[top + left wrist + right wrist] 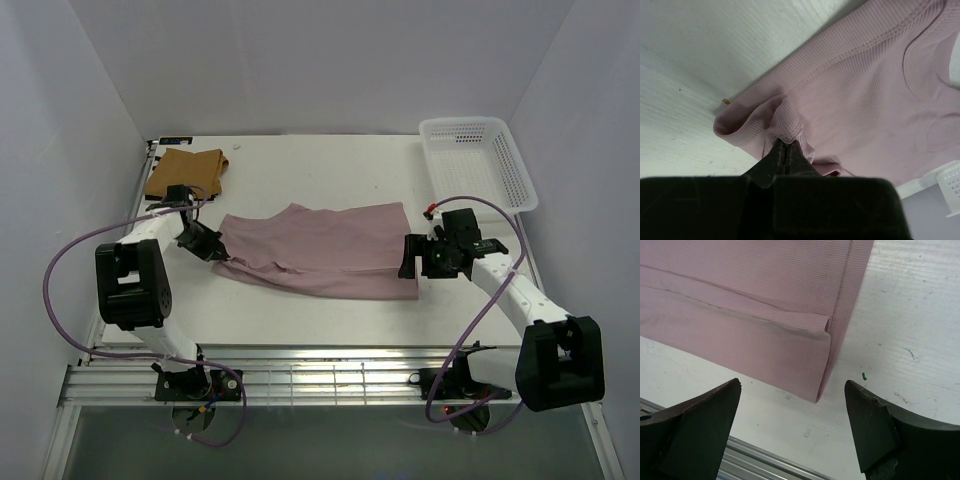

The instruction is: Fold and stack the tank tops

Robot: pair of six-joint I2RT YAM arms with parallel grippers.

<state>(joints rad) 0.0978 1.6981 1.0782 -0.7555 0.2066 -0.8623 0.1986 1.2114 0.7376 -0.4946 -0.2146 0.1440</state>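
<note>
A pale pink tank top [320, 250] lies spread across the middle of the table, partly folded lengthwise. My left gripper [212, 246] is shut on the pink top's left end, where the ribbed cloth [785, 127] bunches up between the fingertips. My right gripper [412, 262] hovers open just off the top's right hem; the corner of the pink tank top [810, 365] lies ahead of the spread fingers [715, 410], untouched. A tan-brown tank top [186, 172] sits folded at the back left corner. The striped top is out of view.
A white mesh basket [478, 160] stands at the back right, beyond the right arm. The metal rail of the table's near edge [330, 375] runs along the front. White walls close in on both sides.
</note>
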